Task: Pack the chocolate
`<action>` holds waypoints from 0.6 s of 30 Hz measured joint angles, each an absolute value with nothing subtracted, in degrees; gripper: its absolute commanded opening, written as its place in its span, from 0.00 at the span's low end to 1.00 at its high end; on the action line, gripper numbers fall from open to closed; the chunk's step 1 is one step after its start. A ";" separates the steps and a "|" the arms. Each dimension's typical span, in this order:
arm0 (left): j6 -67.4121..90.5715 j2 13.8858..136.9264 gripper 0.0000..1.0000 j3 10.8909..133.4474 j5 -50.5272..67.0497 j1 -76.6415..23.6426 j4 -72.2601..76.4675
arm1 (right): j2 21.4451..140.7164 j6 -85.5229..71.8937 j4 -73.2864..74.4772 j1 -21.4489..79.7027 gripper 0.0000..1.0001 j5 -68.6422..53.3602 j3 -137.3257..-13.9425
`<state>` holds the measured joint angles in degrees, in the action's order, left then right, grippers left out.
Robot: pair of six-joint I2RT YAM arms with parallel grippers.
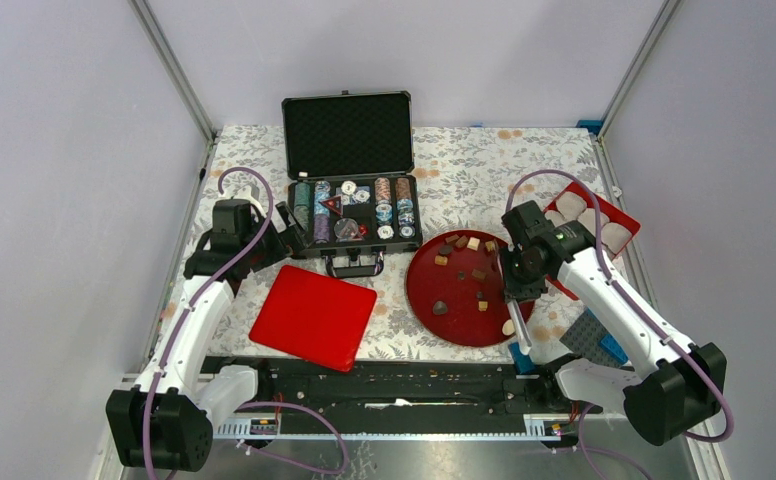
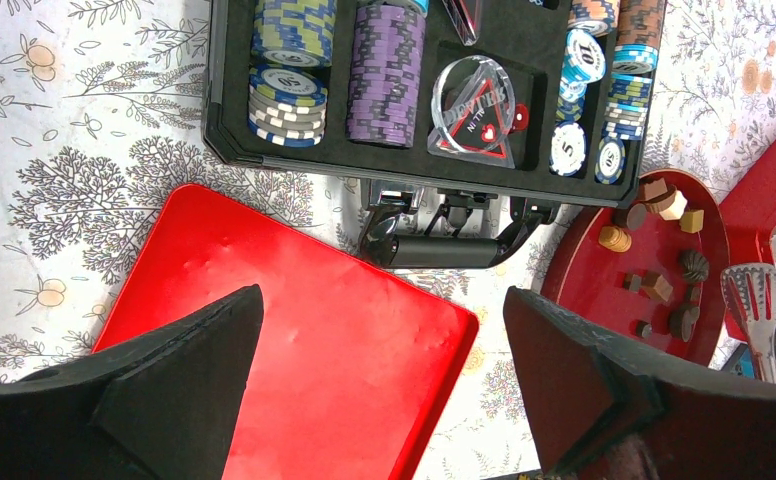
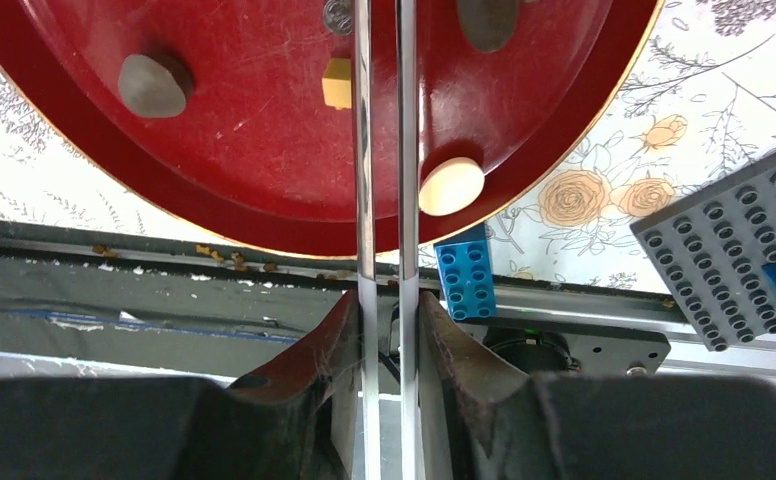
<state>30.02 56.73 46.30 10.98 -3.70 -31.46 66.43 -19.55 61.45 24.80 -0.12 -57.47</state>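
Chocolate (image 1: pixel 473 243) lies scattered on the round red plate (image 1: pixel 459 325). Right gripper (image 3: pixel 386 300) is clamped on metal tongs (image 3: pixel 362 150) over its near rim, and left gripper (image 2: pixel 382 300) gapes wide above the red square lid (image 2: pixel 344 350).

1. The left arm (image 1: pixel 186 325) is reaching forward, its wrist turning inward.
2. The left gripper (image 2: pixel 382 305) is hovering with its fingers (image 2: pixel 194 370) spread wide, gripping nothing.
3. The right arm (image 1: pixel 619 300) is angling inward, its wrist tilting downward.
4. The right gripper (image 3: pixel 384 320) is pinching metal tongs (image 3: pixel 362 200) between its fingers (image 3: pixel 314 350).
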 measured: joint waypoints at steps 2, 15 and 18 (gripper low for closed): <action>30.02 56.73 0.99 46.30 10.98 -3.70 -31.48 | 66.48 -19.51 61.60 25.02 0.33 -0.97 -57.43; 30.00 56.73 0.99 46.30 11.14 -3.70 -31.48 | 69.12 -19.38 61.49 27.42 0.42 -2.22 -57.43; 29.98 56.73 0.99 46.30 11.18 -3.70 -31.48 | 69.49 -19.40 61.56 27.92 0.45 -2.20 -57.43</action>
<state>29.98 56.73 46.30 11.18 -3.70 -31.48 69.49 -19.40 61.56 27.92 -2.20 -57.43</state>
